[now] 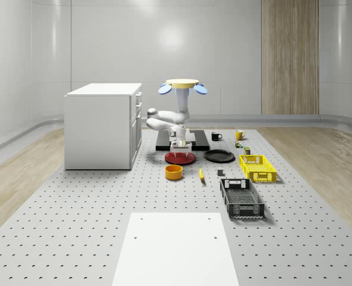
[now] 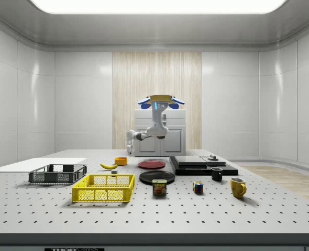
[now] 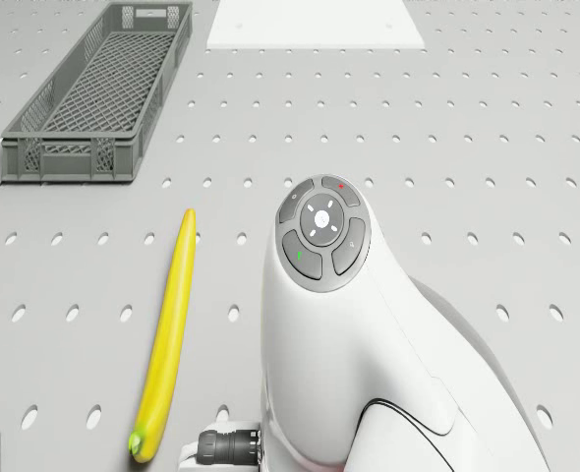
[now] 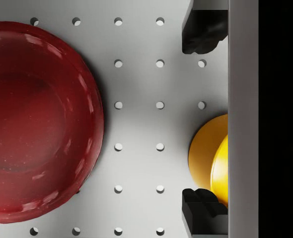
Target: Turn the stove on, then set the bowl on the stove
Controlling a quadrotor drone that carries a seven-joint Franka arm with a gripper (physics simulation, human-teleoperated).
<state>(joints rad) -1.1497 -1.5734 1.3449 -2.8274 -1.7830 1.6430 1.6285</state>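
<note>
Over the table, just short of the stove: hovers as drone, arm folded down, claw hanging above the red plate. Seen along the wrist, spread wide and gripping nothing, claw poised over bare table between red plate and orange bowl.

Sits on the table, that orange bowl, at 6 o'clock of the plate in the whole-scene view, with the stove at 12 o'clock of it and the banana at 3 o'clock of the bowl.

Cannot tell whether switched on yet: no glow or lamp visible on the stove. Not yet grasped, not yet lifted, not yet set on the stove; judged barely begun, both steps apparently left.
</note>
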